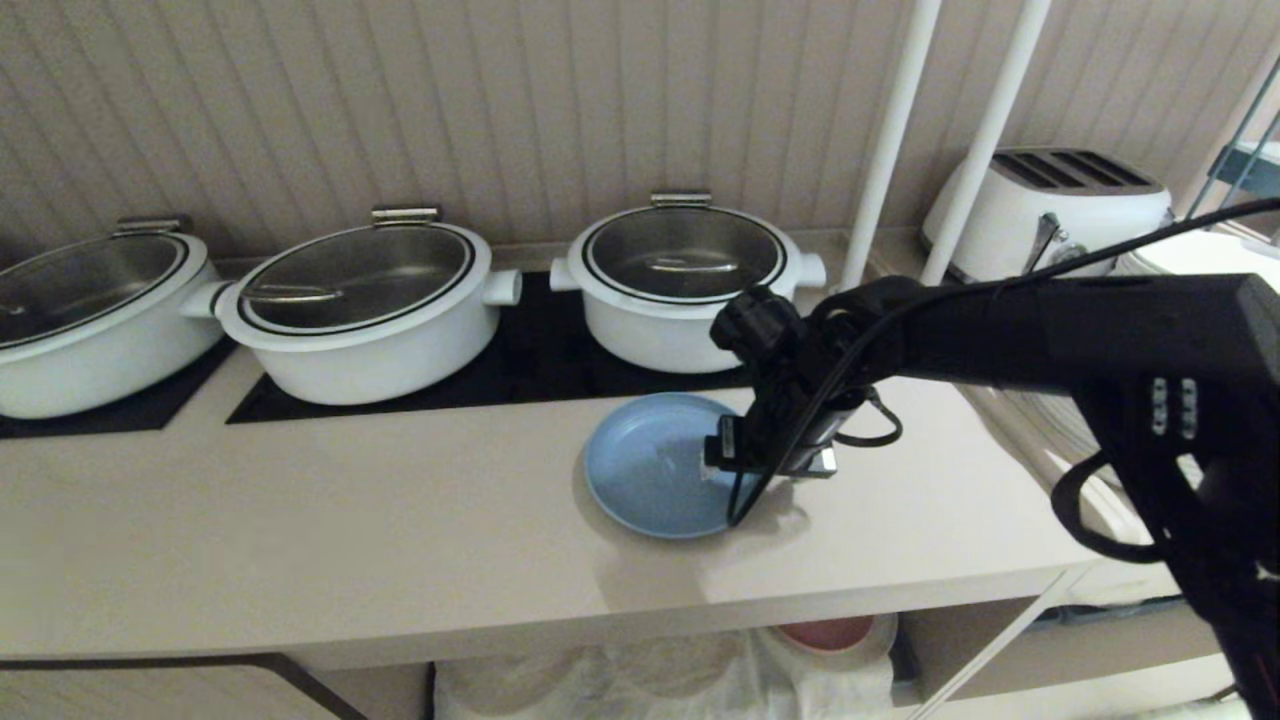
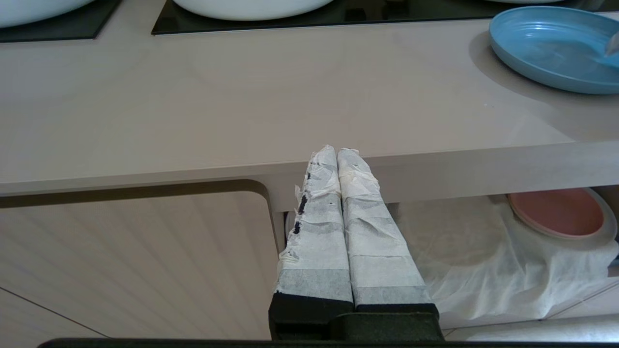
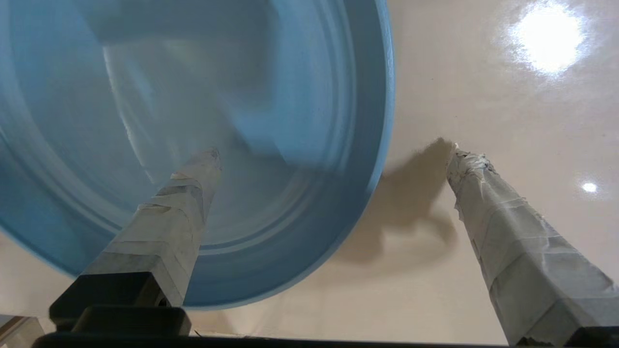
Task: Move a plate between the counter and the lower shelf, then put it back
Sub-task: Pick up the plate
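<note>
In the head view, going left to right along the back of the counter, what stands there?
Leftmost white pot → middle white pot → right white pot → two white poles → white toaster.

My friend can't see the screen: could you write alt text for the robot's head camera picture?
The right gripper, open, hangs over the near right rim of a light-blue plate on a beige counter. Three lidded white pots stand behind on black hobs.

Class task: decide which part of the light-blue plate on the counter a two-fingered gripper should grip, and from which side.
Probably the plate's low raised rim on its right, from above: it lies flat on the counter, and the open right gripper already straddles that rim.
</note>
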